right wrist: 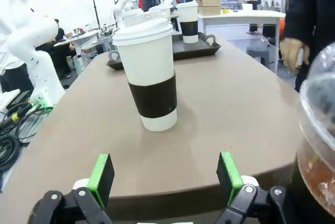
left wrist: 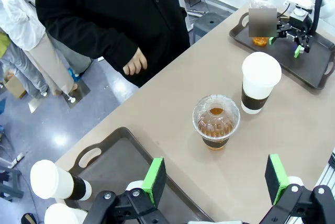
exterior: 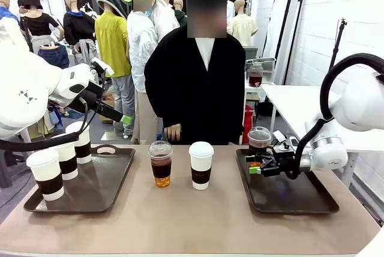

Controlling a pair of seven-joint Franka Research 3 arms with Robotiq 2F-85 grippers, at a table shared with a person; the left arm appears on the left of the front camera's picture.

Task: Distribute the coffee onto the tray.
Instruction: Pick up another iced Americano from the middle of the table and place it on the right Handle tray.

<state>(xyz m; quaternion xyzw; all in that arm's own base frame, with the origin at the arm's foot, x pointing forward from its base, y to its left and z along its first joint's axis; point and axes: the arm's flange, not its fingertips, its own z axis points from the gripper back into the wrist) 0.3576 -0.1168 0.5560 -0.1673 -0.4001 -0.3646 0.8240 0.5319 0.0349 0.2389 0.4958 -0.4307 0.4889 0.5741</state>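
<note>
While left hand and right hand hang spread (gripping nothing), three paper cups occupy the lower-left tray, one domed cup the right tray, two cups the mid-frame counter.

Three white cups stand on the left tray. A fourth cup and a clear domed cup stand on the worktop. Another domed cup stands on the right tray.

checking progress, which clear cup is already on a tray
The clear cup on the right tray; the other clear cup stands on the bare table.
</note>
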